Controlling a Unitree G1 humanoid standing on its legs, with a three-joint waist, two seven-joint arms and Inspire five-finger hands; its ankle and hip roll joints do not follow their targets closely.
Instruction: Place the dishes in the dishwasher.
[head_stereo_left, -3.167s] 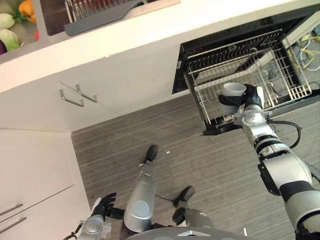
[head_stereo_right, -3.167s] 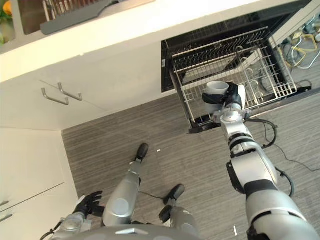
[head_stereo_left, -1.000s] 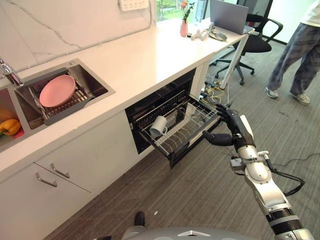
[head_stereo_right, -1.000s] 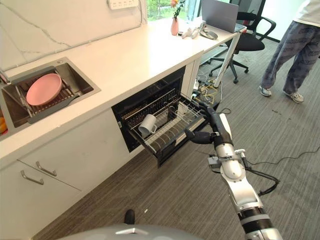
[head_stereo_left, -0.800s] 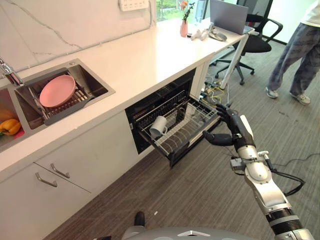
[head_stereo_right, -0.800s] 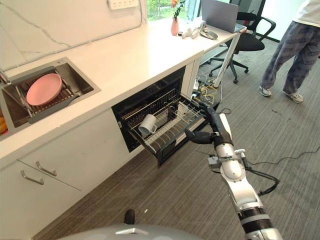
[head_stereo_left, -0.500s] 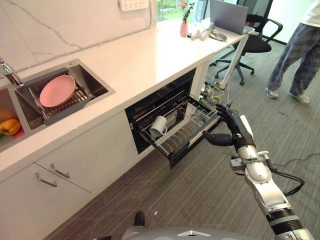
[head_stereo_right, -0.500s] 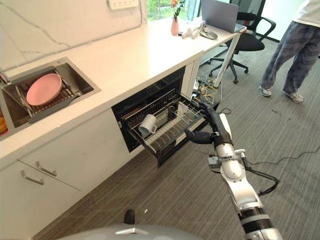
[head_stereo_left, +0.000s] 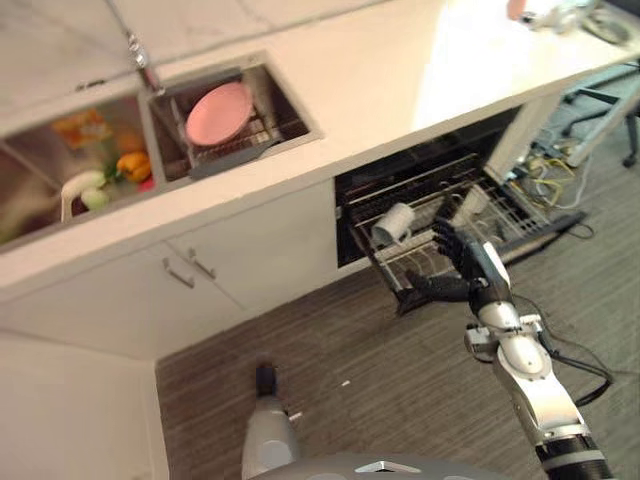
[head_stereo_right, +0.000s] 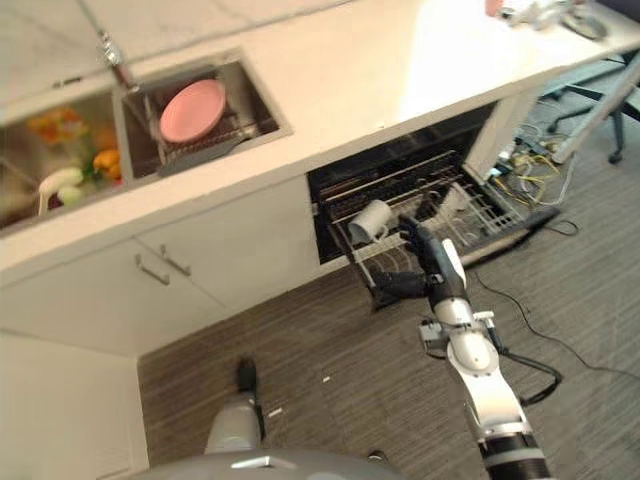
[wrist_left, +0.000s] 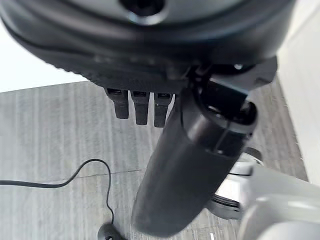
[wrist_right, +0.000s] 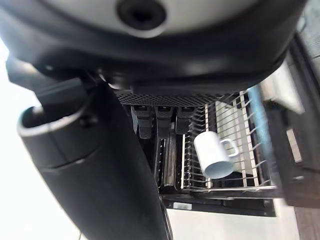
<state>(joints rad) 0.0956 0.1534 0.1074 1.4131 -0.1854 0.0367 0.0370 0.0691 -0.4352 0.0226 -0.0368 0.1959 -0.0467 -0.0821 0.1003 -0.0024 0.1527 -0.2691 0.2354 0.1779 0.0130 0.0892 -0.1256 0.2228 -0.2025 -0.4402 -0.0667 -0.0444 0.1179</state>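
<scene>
One white mug (head_stereo_left: 393, 223) lies on its side in the pulled-out wire rack (head_stereo_left: 500, 215) of the dishwasher (head_stereo_right: 400, 165), with its open mouth facing toward the left side of the rack. One pink plate (head_stereo_left: 219, 110) still waits in the sink (head_stereo_left: 300, 118), leaning in a dark dish holder up on the bench (head_stereo_left: 400, 80).

The right hand (head_stereo_left: 462, 262) is held just in front of the rack, with its fingers spread apart and nothing in them. The left hand (wrist_left: 140, 107) hangs low over the floor; its fingers look relaxed and it holds nothing.

The pink plate is the next dish to get, I think. It lies up and away to the left of the right hand, well apart from it, across the bench. It is round and flat and stands tilted on its edge, so a hand would have to pinch its rim. Neither hand is close to it now, so the robot would have to turn toward the sink first.
</scene>
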